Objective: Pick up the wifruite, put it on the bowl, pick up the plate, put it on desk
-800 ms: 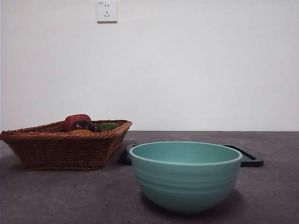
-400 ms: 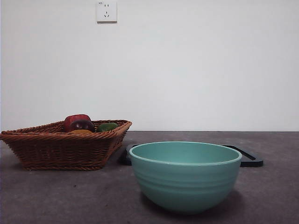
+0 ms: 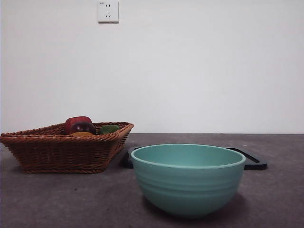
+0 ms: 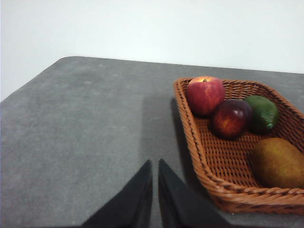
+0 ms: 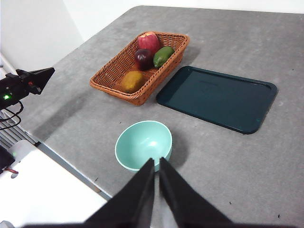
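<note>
Nothing had moved since the earlier front frames: the bowl (image 3: 188,179) sat at lower centre on the desk (image 3: 57,199), with the basket (image 3: 66,148) at left and the dark tray (image 5: 217,97) behind it. The wifruite (image 5: 131,81) lay in the basket's near corner, beside the dark red fruit (image 5: 143,58), green fruit (image 5: 163,56) and apple (image 5: 148,42). Left gripper (image 4: 155,164) and right gripper (image 5: 157,161) both had jaws pressed together, holding nothing.

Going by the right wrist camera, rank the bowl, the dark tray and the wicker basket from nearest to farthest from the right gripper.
1. The bowl, empty, right by the right gripper tips.
2. The dark tray, flat on the desk beyond the bowl.
3. The wicker basket of fruit, beside the tray; the two are close, but the basket looks slightly farther.
</note>
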Available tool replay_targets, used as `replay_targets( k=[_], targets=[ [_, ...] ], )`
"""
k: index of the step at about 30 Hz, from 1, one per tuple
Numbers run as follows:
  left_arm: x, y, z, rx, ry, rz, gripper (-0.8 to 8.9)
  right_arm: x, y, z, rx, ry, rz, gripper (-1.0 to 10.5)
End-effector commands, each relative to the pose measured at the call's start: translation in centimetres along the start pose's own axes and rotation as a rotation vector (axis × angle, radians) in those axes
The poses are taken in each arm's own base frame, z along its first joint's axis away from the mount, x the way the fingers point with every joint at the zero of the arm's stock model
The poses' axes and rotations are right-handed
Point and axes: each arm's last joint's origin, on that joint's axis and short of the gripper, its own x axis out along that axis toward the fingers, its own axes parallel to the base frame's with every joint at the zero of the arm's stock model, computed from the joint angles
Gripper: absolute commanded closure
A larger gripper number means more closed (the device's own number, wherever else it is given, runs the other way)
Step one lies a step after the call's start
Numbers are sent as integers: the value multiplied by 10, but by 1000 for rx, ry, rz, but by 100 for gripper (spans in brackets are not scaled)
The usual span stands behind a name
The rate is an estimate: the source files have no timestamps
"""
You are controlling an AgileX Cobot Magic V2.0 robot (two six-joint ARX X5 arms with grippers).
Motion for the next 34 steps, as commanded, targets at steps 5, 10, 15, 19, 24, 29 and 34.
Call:
replay_targets(
  k=[5,10,15,19,24,29,34],
  targets=[
    [2,1,-12,-10,70,11,795,-2,0,2,-2,-17,9,940],
    [2,1,-12,-9,70,10,795,-2,0,2,-2,-17,9,940],
    [2,1,-11,-10,67,9,794,-2,0,2,-2,-17,9,939],
    [2,1,-11,-10,66,10,795,-2,0,2,-2,-17,9,940],
    [2,1,-11,-10,66,10,794,-2,0,2,-2,-17,9,940],
    [2,1,-11,-10,66,10,795,-2,0,2,-2,-17,9,939],
    [2,1,-11,-10,66,10,795,-2,1,1,0,-18,5,940]
  ],
)
